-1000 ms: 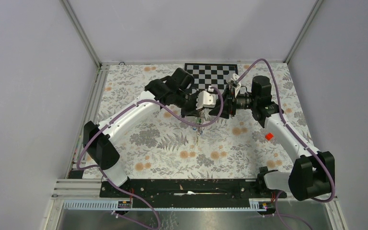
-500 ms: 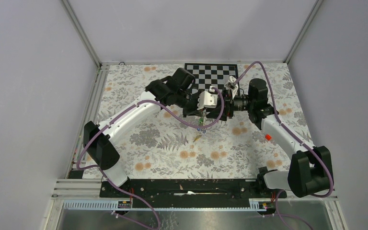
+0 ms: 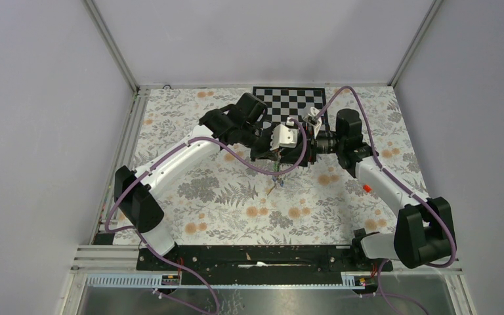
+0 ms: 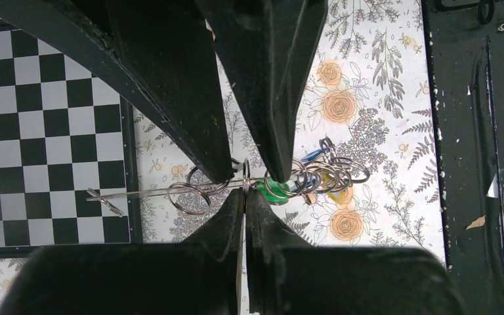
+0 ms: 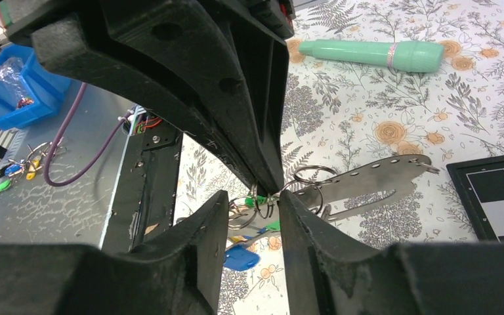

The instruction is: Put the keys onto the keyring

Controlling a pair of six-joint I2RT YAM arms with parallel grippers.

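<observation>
We see the keyring (image 4: 245, 176) edge-on, a thin silvery loop pinched between the fully closed fingers of the left gripper (image 4: 244, 197), just off the near edge of the checkerboard (image 4: 46, 131). The keys (image 4: 315, 180) bunch on their own small rings right beside it, on the side away from the board. A green key (image 4: 272, 190) sits against the left gripper's tips, with a blue head and a yellow head further out. Another ring (image 4: 190, 197) shows between the keyring and the board's edge.

The right gripper (image 5: 254, 203) stands about a third open, its fingers (image 5: 308, 230) on either side of the keyring and the green key. We cannot tell whether they press on anything.

In the right wrist view a flat perforated metal strip (image 5: 374, 180) reaches toward the board's corner. A mint-green cylinder (image 5: 374, 54) lies apart from the board on the floral cloth (image 3: 223, 197).
</observation>
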